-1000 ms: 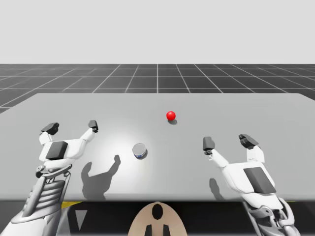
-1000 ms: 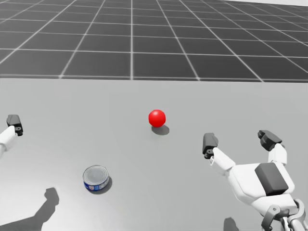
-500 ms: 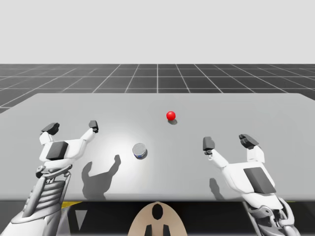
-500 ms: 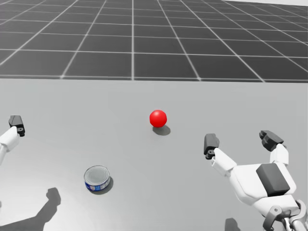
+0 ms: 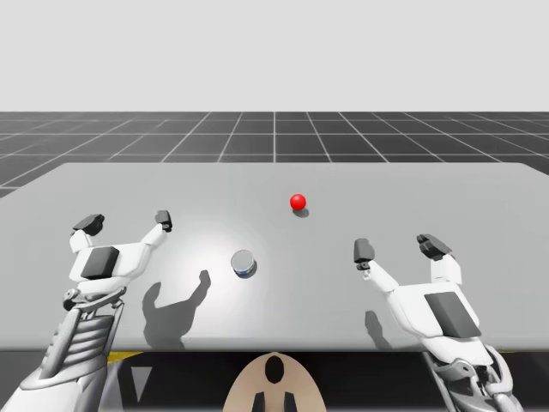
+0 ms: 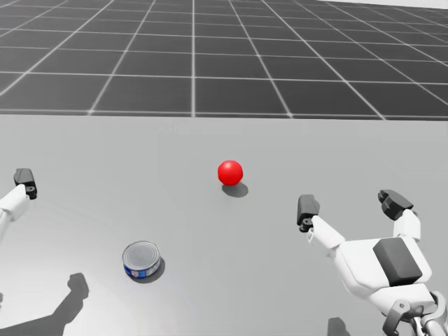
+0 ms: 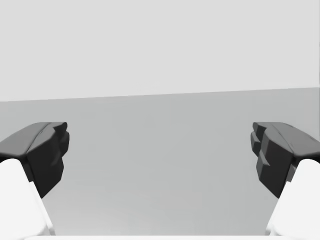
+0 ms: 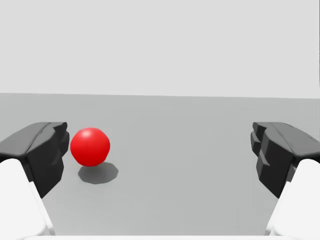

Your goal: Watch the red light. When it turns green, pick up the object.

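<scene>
Only my head turns slightly; the light (image 5: 298,202) stays red, the round can (image 5: 243,263) stands untouched between my left gripper (image 5: 125,221) and right gripper (image 5: 397,248), both spread wide, empty.

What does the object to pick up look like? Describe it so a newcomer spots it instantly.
On the grey table, look between my left gripper and my right gripper, nearer the left one. A low round can stands there, with a silver lid and a blue side. Its only neighbour, the red ball farther back, is a plain sphere.
</scene>
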You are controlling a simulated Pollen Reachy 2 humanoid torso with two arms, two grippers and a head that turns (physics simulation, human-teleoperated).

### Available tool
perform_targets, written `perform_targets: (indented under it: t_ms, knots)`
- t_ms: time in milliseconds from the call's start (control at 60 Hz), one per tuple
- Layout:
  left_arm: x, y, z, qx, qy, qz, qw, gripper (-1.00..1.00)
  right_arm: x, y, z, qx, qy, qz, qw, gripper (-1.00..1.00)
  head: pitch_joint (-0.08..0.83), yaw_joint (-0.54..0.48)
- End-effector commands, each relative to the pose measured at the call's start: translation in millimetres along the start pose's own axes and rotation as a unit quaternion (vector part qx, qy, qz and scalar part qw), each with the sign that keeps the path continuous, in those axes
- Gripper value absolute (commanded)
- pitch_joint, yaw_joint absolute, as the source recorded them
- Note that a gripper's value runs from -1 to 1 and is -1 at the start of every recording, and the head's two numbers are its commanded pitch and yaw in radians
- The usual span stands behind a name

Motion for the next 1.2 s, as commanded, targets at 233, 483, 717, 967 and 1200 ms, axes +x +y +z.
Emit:
perform_targets:
  t_ms: [233,483,717,967,1200]
  knots:
    - [-0.8,0.5,-0.7,-0.002,0.001,-0.001,1.000,-1.00,-1.3,2.1,0.2,-0.004,0.001,-0.008,1.0000,-1.00,0.457,-0.10]
    - [-1.5,0.0,-0.9,-0.002,0.001,-0.003,1.000,-1.00,-1.7,2.1,0.5,-0.005,0.003,-0.011,0.9999,-1.00,0.491,-0.07]
    - [-2.5,-1.2,-1.0,-0.002,0.003,-0.007,1.000,-1.00,-1.9,3.5,1.2,0.001,0.005,-0.015,0.9999,-1.00,0.601,0.03]
    - [-3.7,-3.7,-1.8,-0.005,0.005,-0.014,1.000,-1.00,-1.6,6.1,1.8,0.010,0.008,-0.020,0.9997,-1.00,0.671,0.12]
    - [-2.1,-6.4,-1.4,-0.018,0.009,-0.003,1.000,-1.00,-2.9,8.8,2.0,0.017,0.013,-0.024,0.9995,-1.00,0.696,0.15]
